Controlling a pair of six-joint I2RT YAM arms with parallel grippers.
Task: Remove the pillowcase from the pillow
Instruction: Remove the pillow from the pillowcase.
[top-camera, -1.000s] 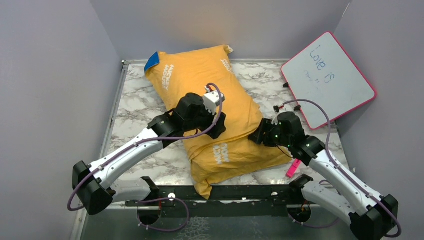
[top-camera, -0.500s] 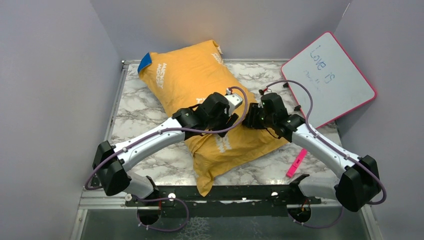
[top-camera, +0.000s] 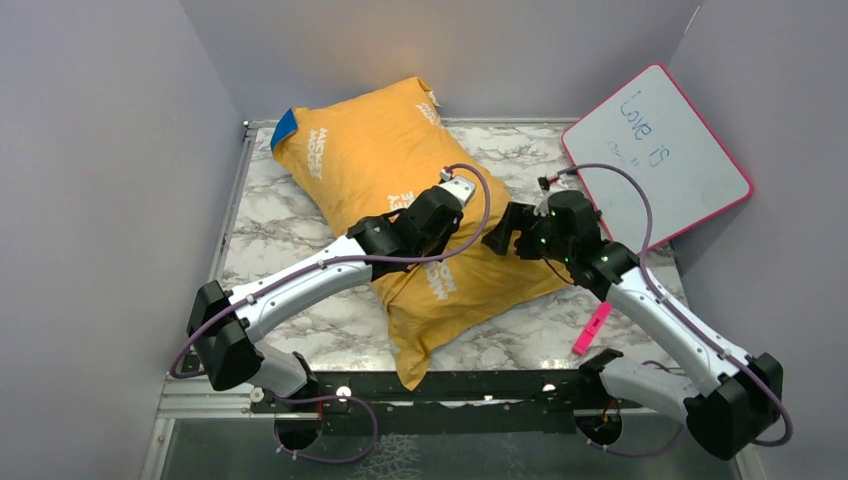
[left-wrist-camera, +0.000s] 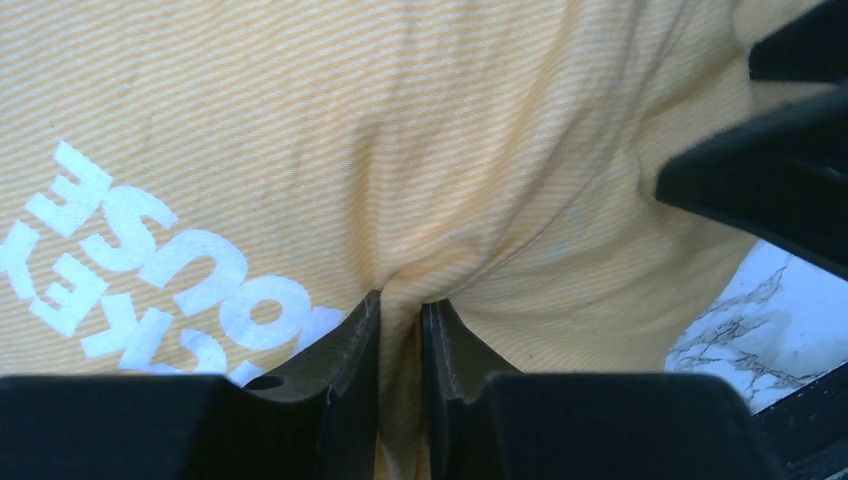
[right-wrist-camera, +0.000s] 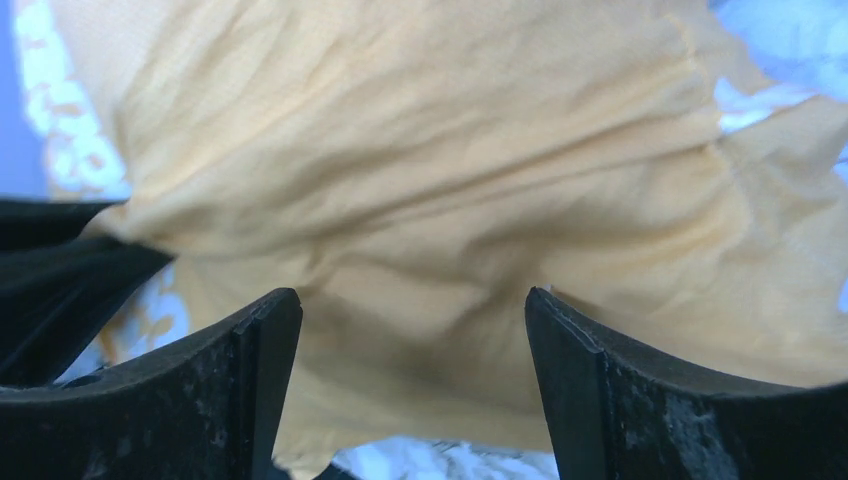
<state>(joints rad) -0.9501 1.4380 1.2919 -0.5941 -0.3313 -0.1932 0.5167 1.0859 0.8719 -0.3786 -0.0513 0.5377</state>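
Closed since earlier: left tool (left-wrist-camera: 400, 330), pinching a fold of orange-yellow fabric pillowcase (top-camera: 380, 160); right tool (right-wrist-camera: 412, 320) released, jaws wide; advised: grip loose cloth only before pulling.

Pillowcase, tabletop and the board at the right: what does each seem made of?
Pillowcase: thin woven cloth, matte orange-yellow; fine ribbed weave shows, and it puckers softly where the left tool pinches it.
Tabletop: smooth white surface with grey veins, marble or a printed laminate, cannot tell.
Board: glossy white panel with pink rim, probably plastic; it carries marker writing.
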